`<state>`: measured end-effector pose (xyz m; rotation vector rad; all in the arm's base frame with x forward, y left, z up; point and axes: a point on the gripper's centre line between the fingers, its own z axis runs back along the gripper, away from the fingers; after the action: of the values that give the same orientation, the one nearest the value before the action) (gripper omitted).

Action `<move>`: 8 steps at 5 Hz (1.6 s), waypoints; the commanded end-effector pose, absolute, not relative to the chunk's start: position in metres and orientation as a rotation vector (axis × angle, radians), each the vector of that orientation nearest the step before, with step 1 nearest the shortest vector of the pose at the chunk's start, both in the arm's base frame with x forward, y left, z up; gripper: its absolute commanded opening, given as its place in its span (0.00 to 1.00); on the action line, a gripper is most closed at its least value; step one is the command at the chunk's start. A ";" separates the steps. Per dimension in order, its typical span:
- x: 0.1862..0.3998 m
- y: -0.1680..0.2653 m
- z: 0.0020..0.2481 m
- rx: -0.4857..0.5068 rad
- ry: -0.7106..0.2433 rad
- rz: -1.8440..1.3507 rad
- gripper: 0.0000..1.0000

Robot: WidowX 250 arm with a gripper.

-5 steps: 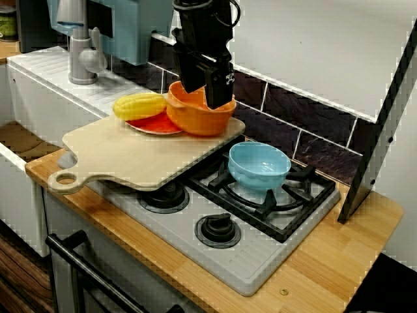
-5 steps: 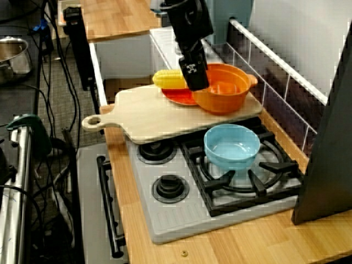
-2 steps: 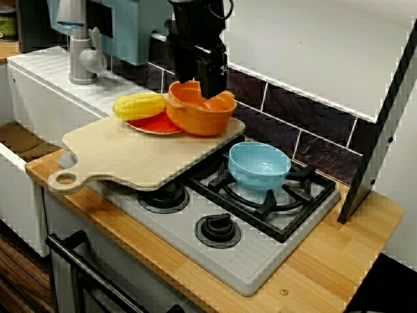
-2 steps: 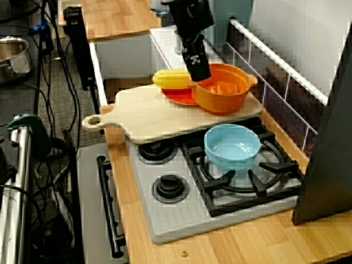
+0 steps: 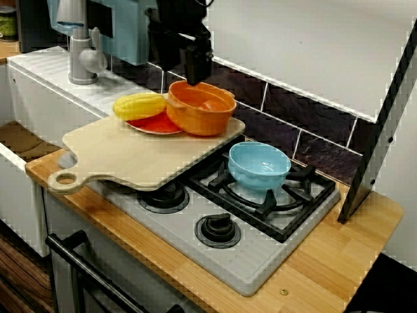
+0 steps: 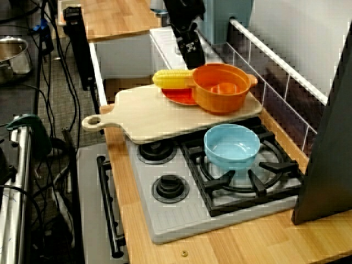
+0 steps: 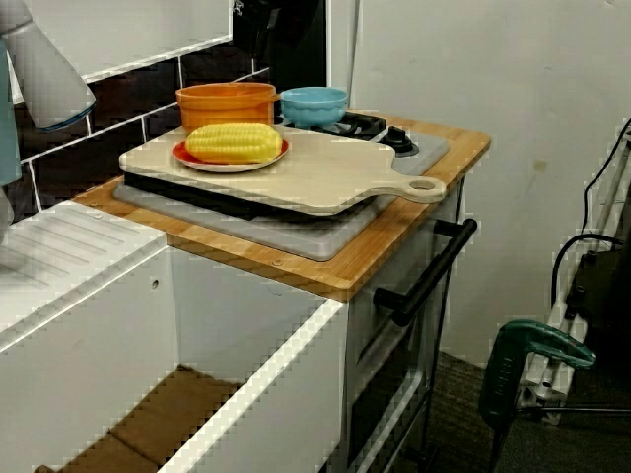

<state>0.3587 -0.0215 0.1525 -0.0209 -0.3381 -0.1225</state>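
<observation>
My black gripper (image 5: pixel 195 72) hangs just above the back left rim of an orange pot (image 5: pixel 201 111), touching nothing and holding nothing. In the view from the stove's front the gripper (image 6: pixel 192 55) is up and left of the pot (image 6: pixel 223 91). How the jaws stand is hidden. The pot sits on the far end of a wooden cutting board (image 5: pixel 130 153) lying across the stove. Beside the pot, a yellow corn cob (image 5: pixel 140 104) rests on a red plate (image 5: pixel 156 124). In the low view from the sink side, the corn (image 7: pixel 235 143) sits in front of the pot (image 7: pixel 227 103).
A light blue bowl (image 5: pixel 259 166) stands on the back right burner grate of the grey stove (image 5: pixel 247 254). A grey faucet (image 5: pixel 81 52) and a white sink are to the left. A dark panel (image 5: pixel 378 143) leans at the counter's right end.
The gripper has moved to the left, toward the wall. The pot, the corn and the bowl have stayed where they were.
</observation>
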 end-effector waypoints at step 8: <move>0.393 0.038 0.139 0.013 -0.444 0.148 1.00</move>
<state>0.3943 0.0329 0.1237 0.0075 -0.3930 0.1469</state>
